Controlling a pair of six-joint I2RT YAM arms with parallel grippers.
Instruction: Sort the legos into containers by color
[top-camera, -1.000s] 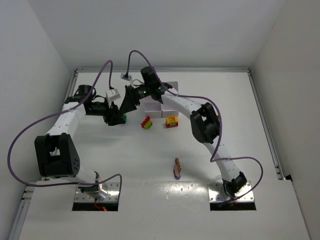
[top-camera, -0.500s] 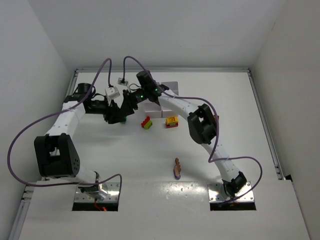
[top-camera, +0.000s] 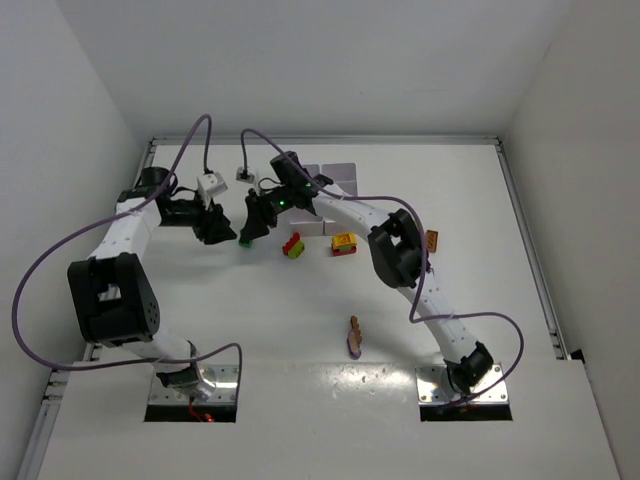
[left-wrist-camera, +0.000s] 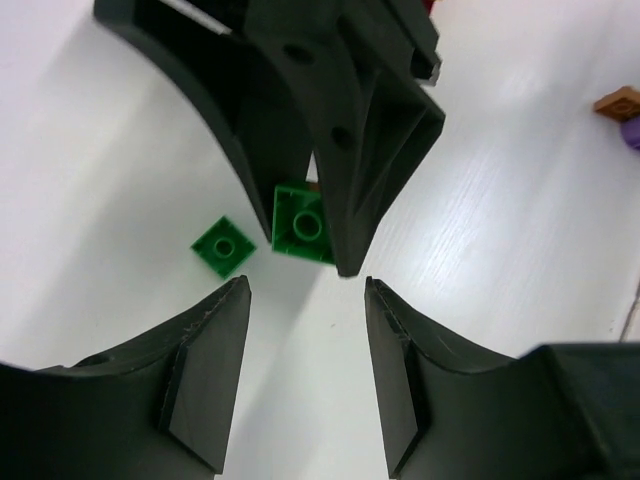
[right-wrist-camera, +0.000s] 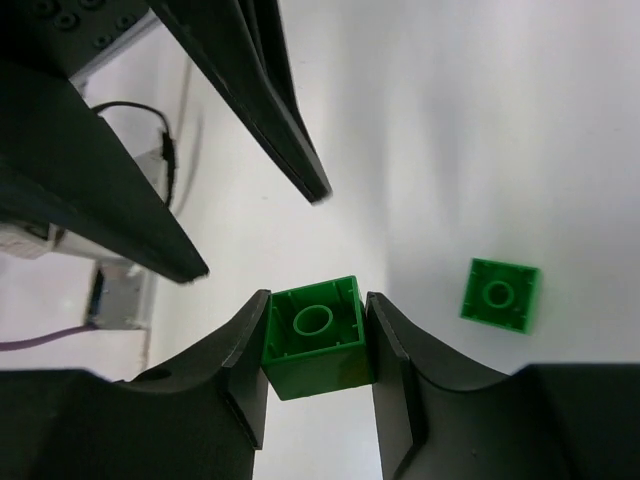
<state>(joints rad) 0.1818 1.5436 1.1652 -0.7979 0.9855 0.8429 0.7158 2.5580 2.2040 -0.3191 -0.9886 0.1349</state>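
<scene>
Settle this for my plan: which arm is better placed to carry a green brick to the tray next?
Right. The right gripper pinches a green brick between its fingers; the left gripper stands open and empty.

Top view: the left arm (top-camera: 128, 232) and the right arm (top-camera: 352, 212) are built of white tubular links joined by bulky black joint housings (top-camera: 110, 305). Each stands on a bare metal base plate (top-camera: 228, 385) at the bottom of the frame. Purple cables (top-camera: 16, 325) trail along both arms to small white wrist modules (top-camera: 211, 185). A green light (top-camera: 283, 203) glows at upper centre. Wrist views: the left gripper (left-wrist-camera: 305, 285) and the right gripper (right-wrist-camera: 316, 300) have matte black, wedge-shaped fingers (left-wrist-camera: 205, 385) with flat inner faces.
</scene>
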